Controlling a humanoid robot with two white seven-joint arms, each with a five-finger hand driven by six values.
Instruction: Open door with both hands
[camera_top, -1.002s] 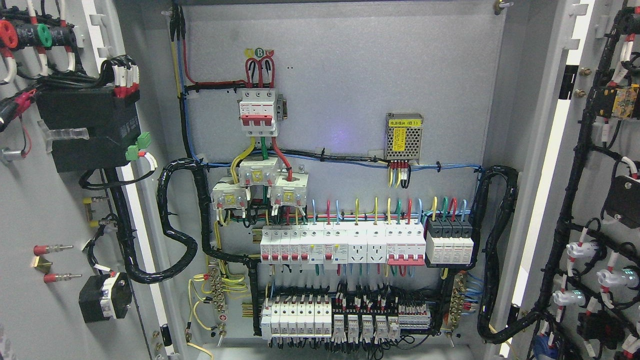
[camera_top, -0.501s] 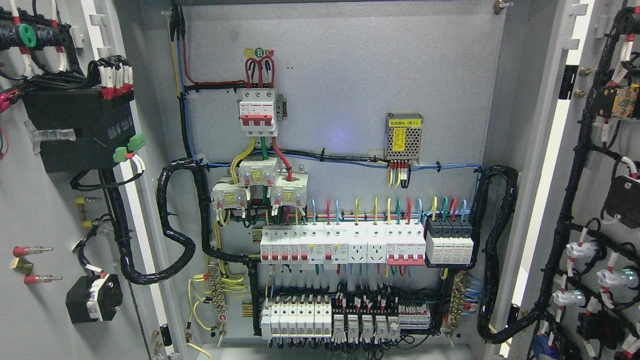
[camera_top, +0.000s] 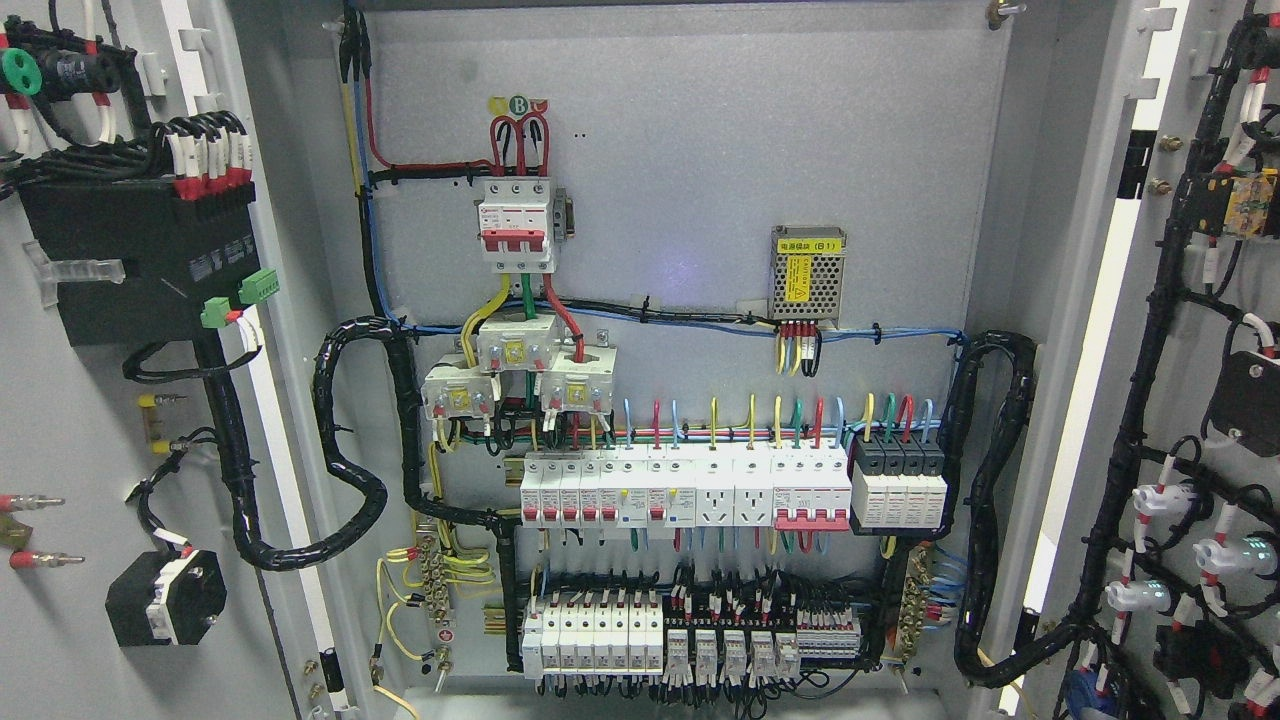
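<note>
An electrical cabinet stands wide open before me. Its left door (camera_top: 70, 420) is swung out at the picture's left, showing its inner face with a black module (camera_top: 140, 260) and wired parts. The right door (camera_top: 1190, 330) is swung out at the right edge, its inner side carrying black cable looms and indicator lamp backs. Between them the grey back panel (camera_top: 700, 180) holds breakers and wiring. Neither of my hands nor any arm shows in the head view.
On the panel sit a red-topped main breaker (camera_top: 515, 225), a perforated power supply (camera_top: 808, 272), a row of white breakers (camera_top: 685, 490) and lower terminal blocks (camera_top: 690, 640). Thick black cable bundles (camera_top: 350, 440) loop from each door into the cabinet.
The left door has swung further outward: its black module, lamps and terminals have slid toward the picture's left edge. The right door and back panel look unchanged.
</note>
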